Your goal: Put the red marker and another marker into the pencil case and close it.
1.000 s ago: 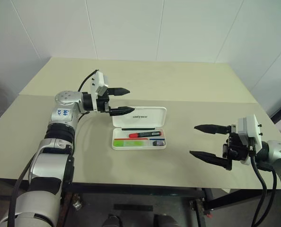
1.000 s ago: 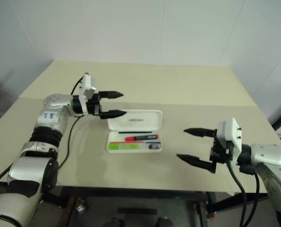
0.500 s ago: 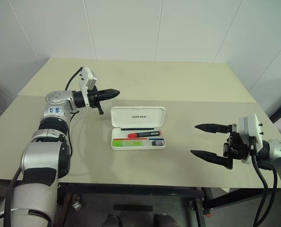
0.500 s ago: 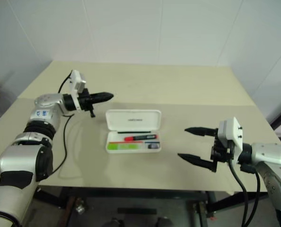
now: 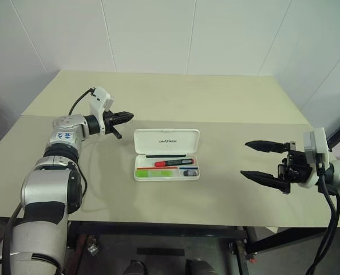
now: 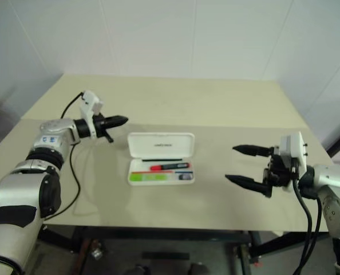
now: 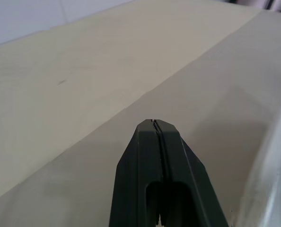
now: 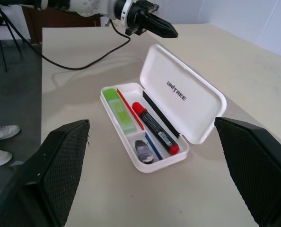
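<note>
Now | left hand (image 5: 126,116) pressed together | right hand (image 5: 263,161) spread | pencil case (image 5: 167,140) glossy, rounded

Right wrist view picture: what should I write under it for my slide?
Open pencil case on the table, red marker and green marker inside, between the open right gripper's fingers.

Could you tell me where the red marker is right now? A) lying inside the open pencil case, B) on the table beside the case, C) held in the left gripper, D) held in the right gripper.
A: the red marker lies in the tray of the open pencil case, next to the green highlighter.
</note>
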`<action>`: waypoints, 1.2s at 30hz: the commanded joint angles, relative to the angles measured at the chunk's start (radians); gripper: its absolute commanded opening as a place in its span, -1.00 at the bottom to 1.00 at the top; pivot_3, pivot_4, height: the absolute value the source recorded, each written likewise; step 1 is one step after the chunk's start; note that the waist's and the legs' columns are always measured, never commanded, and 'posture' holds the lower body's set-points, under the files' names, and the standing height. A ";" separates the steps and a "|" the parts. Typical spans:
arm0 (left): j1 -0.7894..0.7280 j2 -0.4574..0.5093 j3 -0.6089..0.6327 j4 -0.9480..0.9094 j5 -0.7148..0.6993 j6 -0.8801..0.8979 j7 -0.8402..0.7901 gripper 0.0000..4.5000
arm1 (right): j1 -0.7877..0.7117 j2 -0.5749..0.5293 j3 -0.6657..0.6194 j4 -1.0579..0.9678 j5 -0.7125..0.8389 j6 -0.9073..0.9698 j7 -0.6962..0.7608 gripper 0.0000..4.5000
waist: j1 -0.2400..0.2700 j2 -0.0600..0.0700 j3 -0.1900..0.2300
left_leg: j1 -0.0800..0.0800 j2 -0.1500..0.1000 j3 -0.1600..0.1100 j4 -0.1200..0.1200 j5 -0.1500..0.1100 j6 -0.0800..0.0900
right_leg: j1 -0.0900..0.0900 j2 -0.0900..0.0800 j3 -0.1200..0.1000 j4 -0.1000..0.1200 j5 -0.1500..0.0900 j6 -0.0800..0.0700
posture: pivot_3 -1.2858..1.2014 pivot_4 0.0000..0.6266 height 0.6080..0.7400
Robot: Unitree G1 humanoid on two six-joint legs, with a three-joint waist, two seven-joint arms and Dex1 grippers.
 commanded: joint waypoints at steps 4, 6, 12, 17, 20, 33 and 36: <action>-0.007 -0.008 -0.005 -0.004 0.041 0.049 -0.037 -0.99 | 0.000 0.004 -0.013 -0.028 0.000 -0.020 0.003 1.00 | 0.002 0.000 0.000 | 0.000 0.000 0.000 0.000 0.000 0.000 | 0.000 0.000 0.000 0.000 0.000 0.000 | 0.03 -0.52 1.00; 0.000 -0.020 -0.009 -0.001 0.049 0.077 -0.053 -0.99 | 0.001 0.005 -0.012 -0.032 0.001 -0.018 -0.001 1.00 | 0.002 0.000 0.000 | 0.000 0.000 0.001 0.000 0.000 0.000 | 0.000 0.000 0.000 0.000 0.000 0.000 | 0.03 -0.52 1.00; 0.014 -0.053 -0.017 -0.009 0.056 0.142 -0.260 -0.99 | 0.005 -0.002 -0.020 -0.049 0.007 -0.006 -0.008 1.00 | -0.001 0.000 0.000 | 0.000 0.000 0.001 0.000 0.000 0.000 | 0.000 0.000 0.000 0.000 0.000 0.000 | 0.03 -0.52 1.00; 0.004 -0.044 -0.058 -0.015 0.083 0.156 -0.452 -0.99 | 0.018 -0.011 -0.035 -0.064 0.014 0.002 -0.010 1.00 | -0.002 0.000 0.000 | 0.000 0.000 0.001 -0.001 0.000 -0.001 | 0.000 0.000 0.000 0.000 0.000 0.000 | 0.03 -0.52 1.00; -0.004 -0.041 -0.096 -0.016 0.119 0.147 -0.527 -0.99 | 0.018 -0.017 -0.038 -0.062 0.016 0.003 -0.002 1.00 | -0.001 0.000 0.000 | 0.000 0.000 0.001 -0.001 0.000 -0.001 | 0.000 0.000 0.000 0.000 0.000 0.000 | 0.03 -0.52 1.00; -0.045 -0.086 -0.232 -0.026 0.240 -0.019 -0.634 -0.99 | -0.106 -0.073 0.012 0.122 0.050 0.001 0.268 1.00 | -0.001 0.000 0.000 | 0.000 0.000 0.000 0.000 0.000 0.000 | 0.000 0.000 0.000 0.000 0.000 0.000 | 0.03 -0.52 1.00; -0.046 -0.100 -0.259 -0.027 0.261 -0.066 -0.626 -0.99 | -0.173 -0.076 0.031 0.200 0.030 -0.007 0.311 1.00 | -0.003 0.000 0.000 | 0.000 0.000 0.000 0.001 0.000 0.000 | 0.000 0.000 0.000 0.001 0.000 0.000 | 0.03 -0.52 1.00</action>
